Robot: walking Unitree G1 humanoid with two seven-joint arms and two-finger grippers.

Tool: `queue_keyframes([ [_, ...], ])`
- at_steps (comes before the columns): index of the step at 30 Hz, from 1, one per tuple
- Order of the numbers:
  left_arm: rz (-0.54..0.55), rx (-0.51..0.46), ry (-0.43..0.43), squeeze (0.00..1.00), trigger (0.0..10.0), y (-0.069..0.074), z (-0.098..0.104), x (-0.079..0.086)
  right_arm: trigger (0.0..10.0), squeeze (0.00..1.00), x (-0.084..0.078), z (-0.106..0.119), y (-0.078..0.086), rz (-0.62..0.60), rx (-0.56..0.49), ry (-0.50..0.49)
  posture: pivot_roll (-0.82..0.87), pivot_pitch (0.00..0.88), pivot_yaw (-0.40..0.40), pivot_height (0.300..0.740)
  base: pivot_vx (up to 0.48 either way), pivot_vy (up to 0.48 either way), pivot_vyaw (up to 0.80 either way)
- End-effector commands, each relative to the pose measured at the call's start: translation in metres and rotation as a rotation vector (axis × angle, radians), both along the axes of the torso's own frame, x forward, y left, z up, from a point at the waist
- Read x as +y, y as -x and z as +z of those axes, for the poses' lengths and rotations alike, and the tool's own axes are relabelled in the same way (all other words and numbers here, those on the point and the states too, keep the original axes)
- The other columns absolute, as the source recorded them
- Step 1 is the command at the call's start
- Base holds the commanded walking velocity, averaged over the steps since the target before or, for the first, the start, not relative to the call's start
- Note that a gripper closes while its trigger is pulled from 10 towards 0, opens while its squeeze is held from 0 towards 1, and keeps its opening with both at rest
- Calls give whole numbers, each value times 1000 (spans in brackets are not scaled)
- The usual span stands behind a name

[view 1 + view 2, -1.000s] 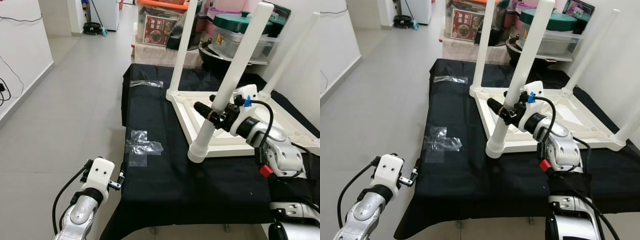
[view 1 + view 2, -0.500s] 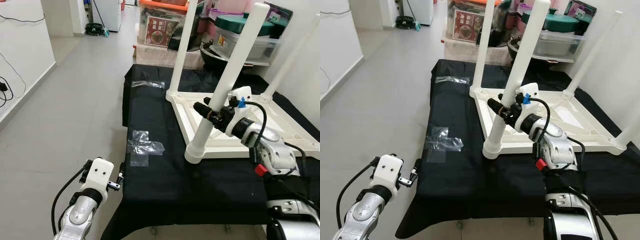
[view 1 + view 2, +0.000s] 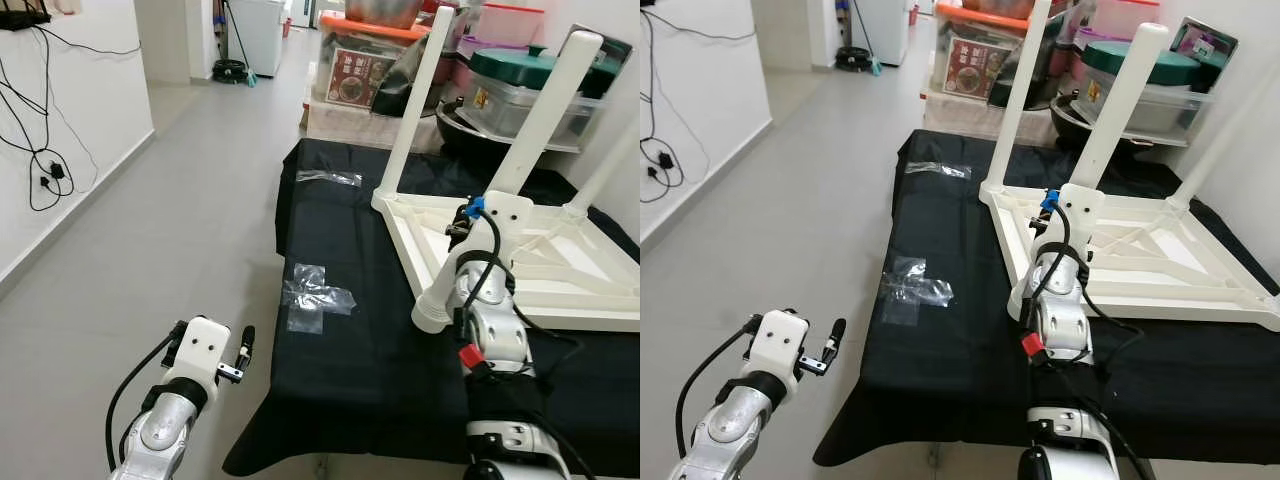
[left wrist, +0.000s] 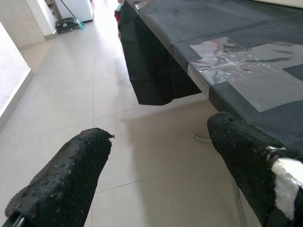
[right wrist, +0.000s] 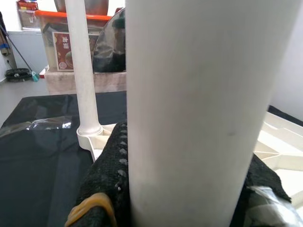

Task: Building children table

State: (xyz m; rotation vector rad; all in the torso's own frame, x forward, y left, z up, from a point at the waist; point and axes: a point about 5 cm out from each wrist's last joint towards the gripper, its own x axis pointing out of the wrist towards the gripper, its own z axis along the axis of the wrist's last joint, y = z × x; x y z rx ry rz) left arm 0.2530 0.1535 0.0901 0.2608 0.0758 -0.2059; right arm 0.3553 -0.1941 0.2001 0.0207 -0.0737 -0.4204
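An upturned children table of white plastic lay with its flat top down on a black cloth that covered a low work surface. The underside showed a frame of thin ribs that crossed in diagonal lines. Its legs were smooth round tubes, and three of them could be counted standing up from the corners: one at the far left corner, one at the far right, and part of another at the right edge in the right eye view.

A fourth leg, also a smooth white tube with a ringed wider end, stood upright at the near left corner of the frame, with its ringed end set in that corner. The right gripper was clamped around this leg; in the right wrist view one rough black finger pad pressed against each side of the tube.

The left gripper hung low over the grey tiled floor, just beside the hanging edge of the cloth, with its two black textured fingers spread apart and nothing between them.

On the cloth there were two patches of clear, wrinkled tape: one near the middle and one farther away. Behind the table stood several plastic storage boxes.
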Motion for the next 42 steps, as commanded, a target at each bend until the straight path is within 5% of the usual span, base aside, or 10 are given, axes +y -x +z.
queue_keyframes([
  [1,-2,16,-1,0,10000,3,-5,-1,10000,0,-9,-22,-2,-17,152,45,100,0,-150,740,0,0,0],
  [6,0,17,1,0,10000,3,-5,-2,10000,86,-18,-10,-1,-93,77,35,96,0,-150,740,0,0,0],
  [7,-1,18,2,0,10000,3,-5,-3,10000,1000,-19,-5,-2,-74,52,27,93,0,-149,740,0,0,0],
  [9,-2,18,4,0,10000,2,-6,-3,10000,1000,-16,4,-7,14,7,17,90,0,-148,740,0,0,0],
  [10,-4,19,5,0,10000,2,-6,-4,10000,0,-11,13,-10,124,-58,-25,90,0,-148,740,0,0,0],
  [24,-19,13,0,0,10000,-2,-4,-5,10000,0,28,49,15,1153,-154,270,86,0,-137,740,0,0,0],
  [26,-20,12,-1,0,10000,-2,-4,-6,10000,0,29,46,16,1168,-138,298,86,0,-137,740,0,0,0],
  [27,-20,12,-2,0,10000,-2,-4,-5,2471,0,32,44,16,1187,-135,316,90,0,-139,740,0,0,0],
  [30,-20,13,-3,0,10000,-2,-4,-5,0,0,35,43,15,1188,-141,323,93,0,-139,740,0,0,0],
  [42,-20,9,-5,0,10000,-2,-3,-4,0,0,11,7,1,941,83,338,86,0,-133,740,0,0,0],
])
